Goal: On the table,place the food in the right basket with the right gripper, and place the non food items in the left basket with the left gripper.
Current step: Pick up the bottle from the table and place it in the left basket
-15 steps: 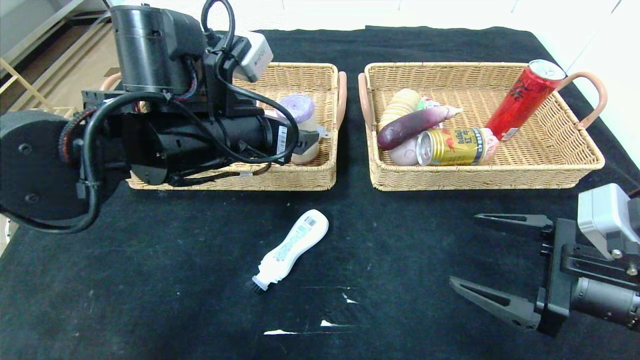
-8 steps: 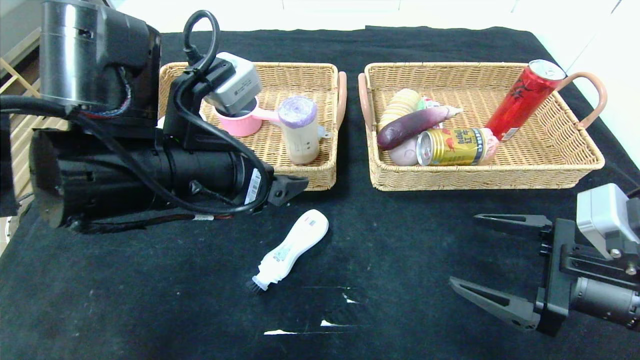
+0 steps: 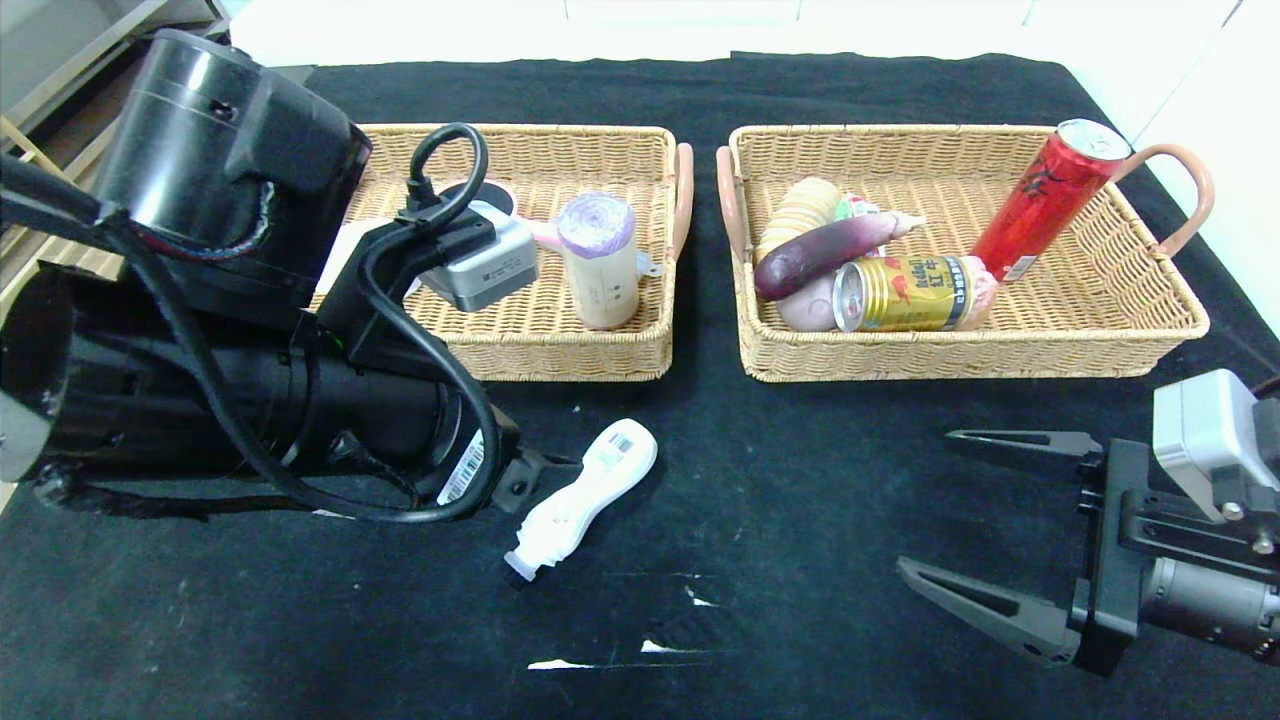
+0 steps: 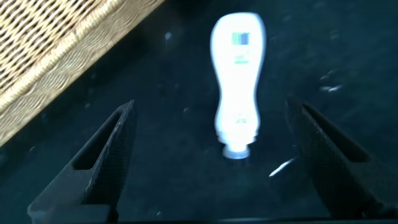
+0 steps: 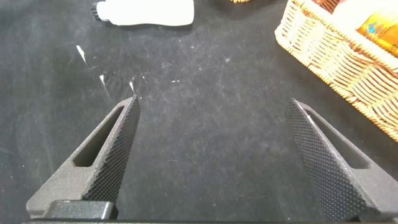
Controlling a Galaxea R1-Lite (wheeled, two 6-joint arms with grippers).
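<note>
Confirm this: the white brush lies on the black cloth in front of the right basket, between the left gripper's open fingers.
Wrong basket. The white brush lies on the cloth in front of the left basket, as the head view shows. The left gripper does have its open fingers either side of it.

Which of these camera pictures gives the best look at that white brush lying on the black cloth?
The left wrist view: the white brush lies whole between the open left end effector's fingers. The head view shows it whole but farther off, beside the left arm. The right wrist view catches only part of it at the picture's edge.
</note>
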